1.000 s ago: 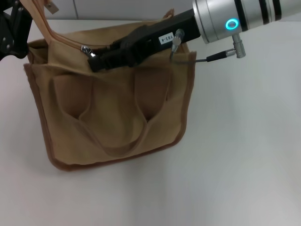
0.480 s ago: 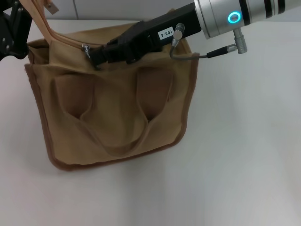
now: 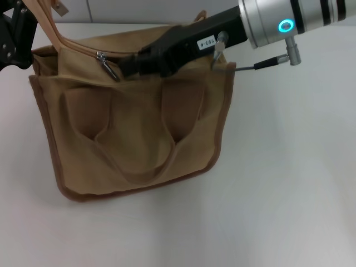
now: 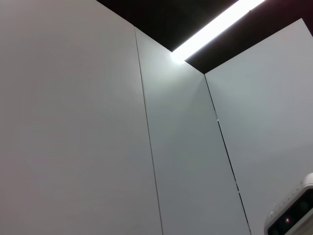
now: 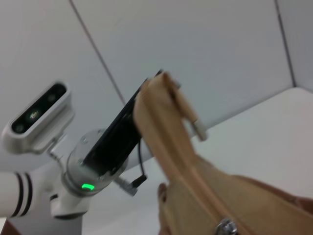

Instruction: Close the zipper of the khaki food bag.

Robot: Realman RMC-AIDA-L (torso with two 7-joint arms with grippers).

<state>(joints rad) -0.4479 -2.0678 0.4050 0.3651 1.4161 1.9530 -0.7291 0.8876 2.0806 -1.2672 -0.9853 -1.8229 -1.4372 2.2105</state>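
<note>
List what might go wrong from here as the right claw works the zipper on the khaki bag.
1. The right claw sits beside the silver pull tab, not clearly gripping it, so a pull may slip off.
2. The left claw holds up the strap at the bag's far corner; a hard tug could drag the soft khaki food bag instead of sliding the zipper.

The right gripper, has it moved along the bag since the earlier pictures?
Yes. The right gripper has drawn back toward the robot's right, away from the pull tab, which now lies bare on the bag.
</note>
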